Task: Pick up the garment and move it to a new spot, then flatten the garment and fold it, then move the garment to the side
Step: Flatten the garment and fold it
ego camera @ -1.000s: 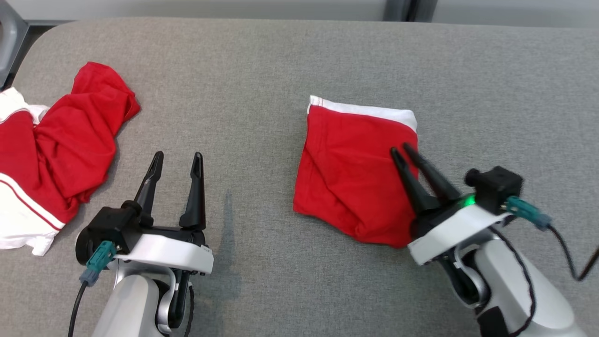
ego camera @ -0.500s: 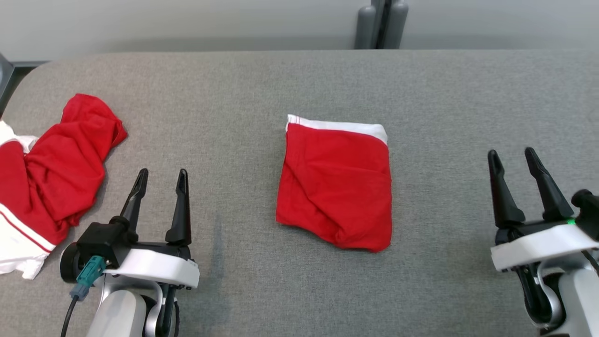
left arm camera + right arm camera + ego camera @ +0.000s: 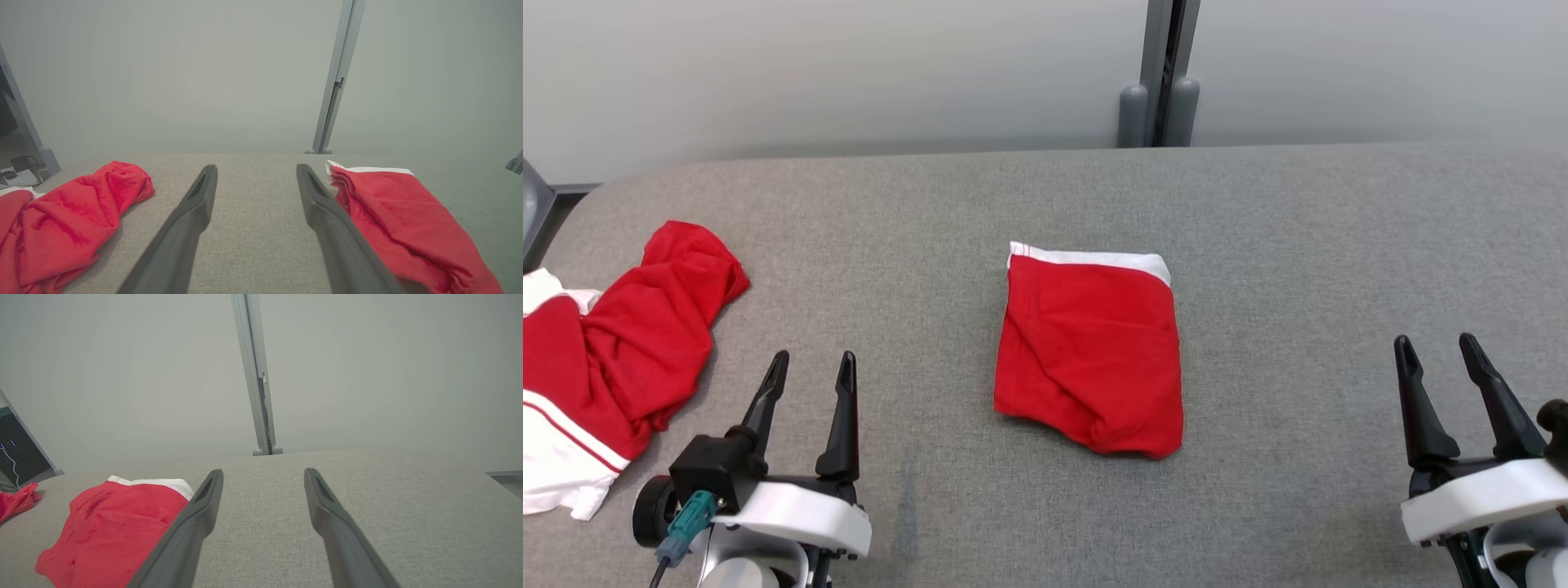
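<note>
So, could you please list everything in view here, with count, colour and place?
folded red cloth garment with a white band: one, red and white, middle of the table, between the two hands
crumpled red and white cloth garment: one, red and white, left end of the table
grey fabric-covered table: one, grey, spanning the head view
grey upright metal post: one, grey, behind the table's far edge
left hand: one, dark fingers, lower left, open and empty
right hand: one, dark fingers, lower right, open and empty

The red garment has 1 white band along its far edge. It lies folded flat, central on the table.
</note>
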